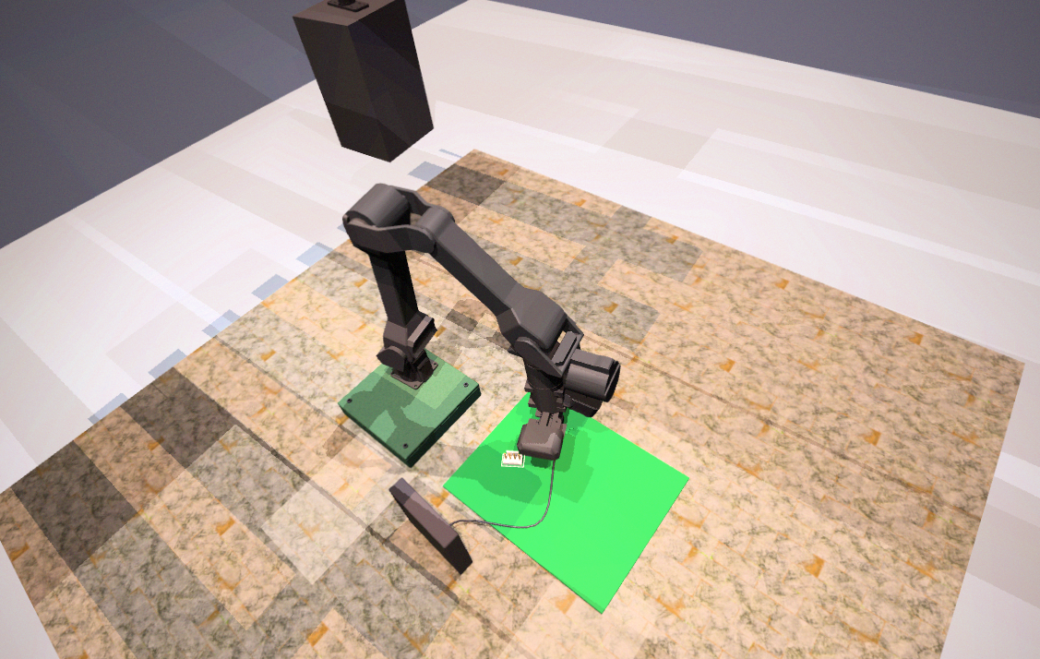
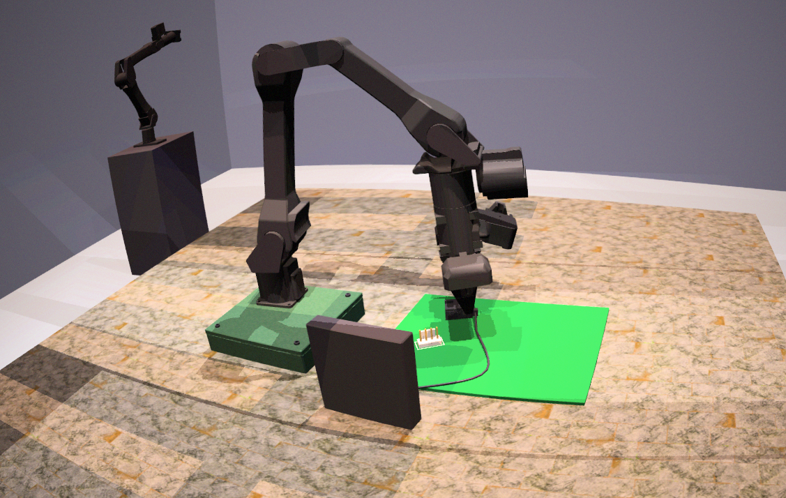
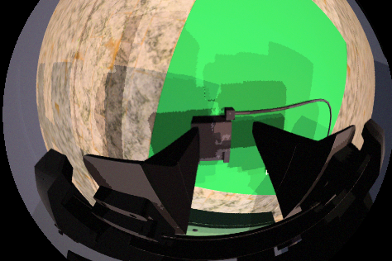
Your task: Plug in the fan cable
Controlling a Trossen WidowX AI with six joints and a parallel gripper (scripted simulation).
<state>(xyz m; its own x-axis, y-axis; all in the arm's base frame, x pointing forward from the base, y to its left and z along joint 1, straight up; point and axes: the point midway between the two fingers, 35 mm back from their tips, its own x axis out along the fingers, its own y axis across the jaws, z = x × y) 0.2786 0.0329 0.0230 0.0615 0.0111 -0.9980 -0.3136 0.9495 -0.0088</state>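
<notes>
The green board [image 1: 589,523] [image 2: 538,352] [image 3: 248,17] lies flat on the table. The white four-pin fan header [image 1: 512,460] [image 2: 428,339] stands near its left corner, with bare pins. The dark plug [image 2: 456,311] [image 3: 213,138] lies on the board a little behind the header. Its thin cable [image 1: 544,507] [image 2: 483,365] [image 3: 286,106] curves back to the grey fan block [image 1: 429,523] [image 2: 365,371], which stands upright beside the board. My gripper [image 1: 540,446] [image 2: 464,304] [image 3: 226,130] points straight down over the plug. Its fingers are half open on either side of the plug, with a gap at the right finger.
The arm's dark green base [image 1: 409,409] [image 2: 284,328] stands left of the board. A tall dark pillar [image 1: 364,73] [image 2: 157,197] with a small second arm on top stands far back left. The fan block is close to the header's front left.
</notes>
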